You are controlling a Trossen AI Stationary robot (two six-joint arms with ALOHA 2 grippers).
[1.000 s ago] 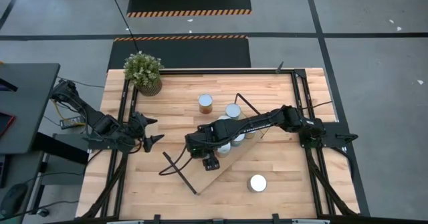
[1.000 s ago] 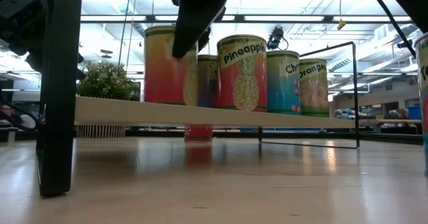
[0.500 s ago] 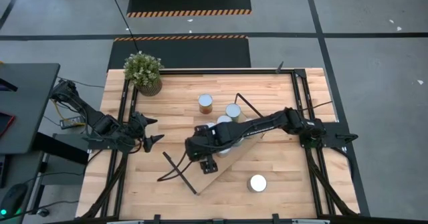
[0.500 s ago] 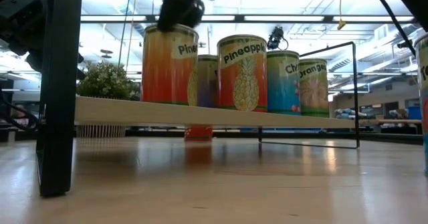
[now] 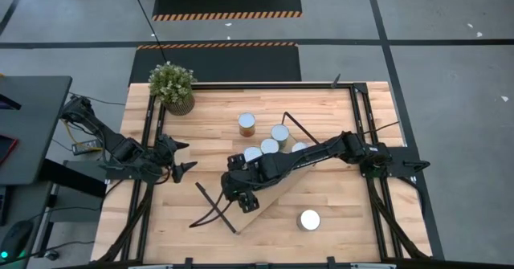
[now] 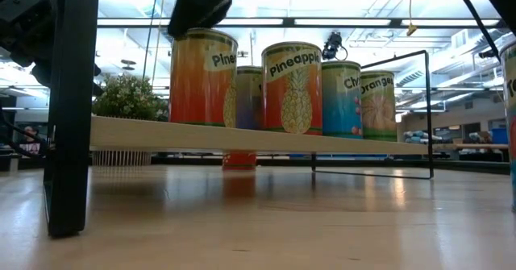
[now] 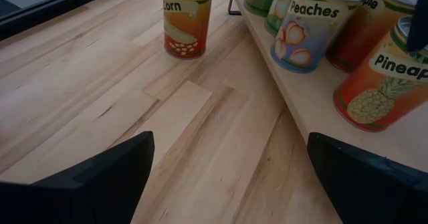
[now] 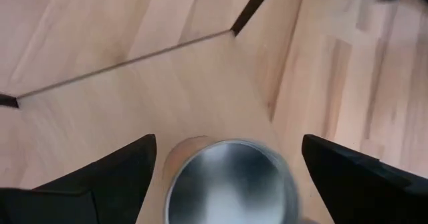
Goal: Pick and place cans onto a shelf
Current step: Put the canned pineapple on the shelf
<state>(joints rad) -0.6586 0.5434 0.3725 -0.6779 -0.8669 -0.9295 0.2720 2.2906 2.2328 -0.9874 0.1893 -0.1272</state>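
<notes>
The shelf (image 5: pixel 261 206) lies slantwise on the table, and several cans stand on its board (image 6: pixel 242 139). The nearest is a pineapple can (image 6: pixel 203 76), which my right arm hides in the high view. My right gripper (image 5: pixel 243 193) is open just above this can. Its fingers stand on either side of the silvery top (image 8: pixel 231 177) without touching it. It also shows in the low view (image 6: pixel 205 0). A corn can (image 5: pixel 246 124) stands on the table beyond the shelf. Another can (image 5: pixel 309 219) stands on the table near the front right. My left gripper (image 5: pixel 183 158) waits open at the table's left.
A potted plant (image 5: pixel 172 84) stands at the far left corner. The shelf's black wire frames rise at its two short ends (image 5: pixel 210 201) (image 5: pixel 295 124). A peaches can (image 7: pixel 304 30) and other cans fill the shelf's far part. Bare wood lies between my left gripper and the shelf.
My right gripper has risen off the pineapple can and drifted toward the table's near left. One finger hung down beside the can a second ago and is now above its top. The can stays upright on the shelf.
</notes>
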